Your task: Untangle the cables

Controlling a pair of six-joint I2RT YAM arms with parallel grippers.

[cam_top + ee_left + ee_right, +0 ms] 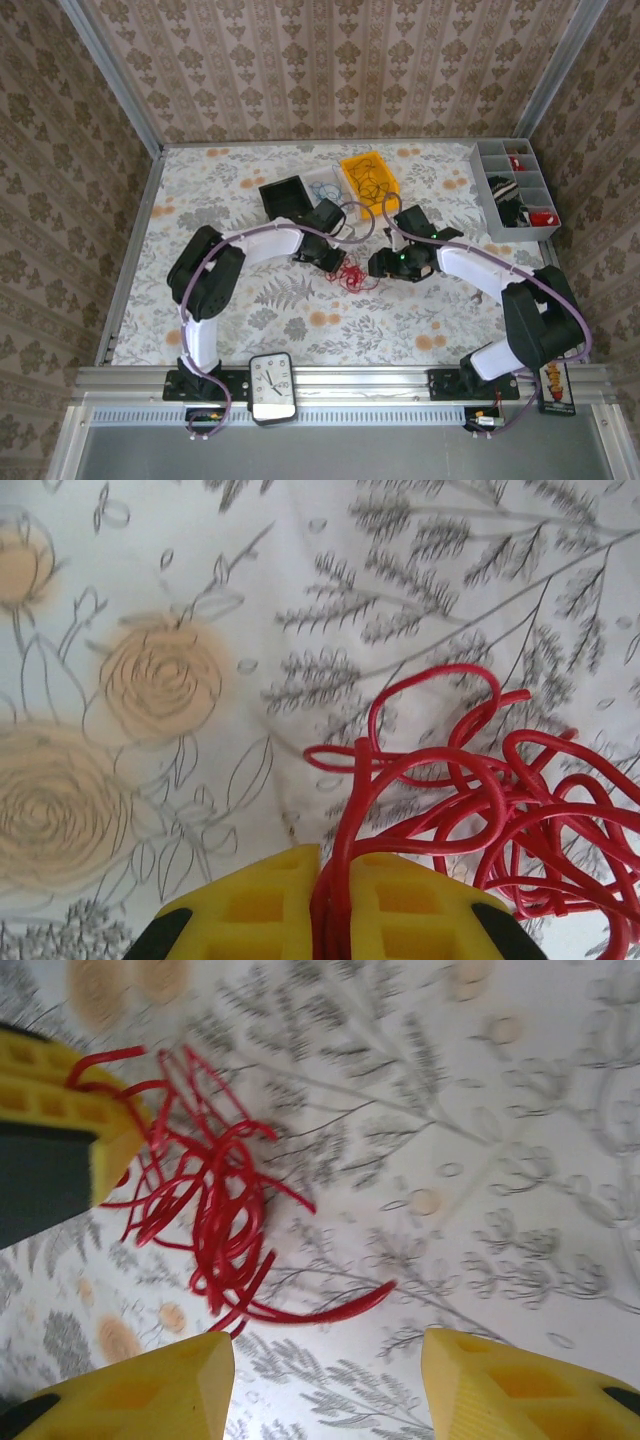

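Note:
A tangle of thin red cables (352, 273) lies on the flowered table between my two grippers. My left gripper (333, 880) is shut on a few red strands, which run down between its yellow fingers; the rest of the red cables (480, 790) spread out to its right. From above, the left gripper (335, 262) sits at the tangle's left edge. My right gripper (328, 1355) is open and holds nothing. It hovers just short of the red cables (215, 1210), with one loose end curving toward its gap. From above, the right gripper (378, 265) is at the tangle's right side.
Behind the arms stand a black bin (285, 195), a pale bin (325, 185) holding blue cable and a yellow bin (368, 178) holding black loops. A grey compartment tray (515, 190) sits at the back right. A clock (272, 385) rests on the near rail.

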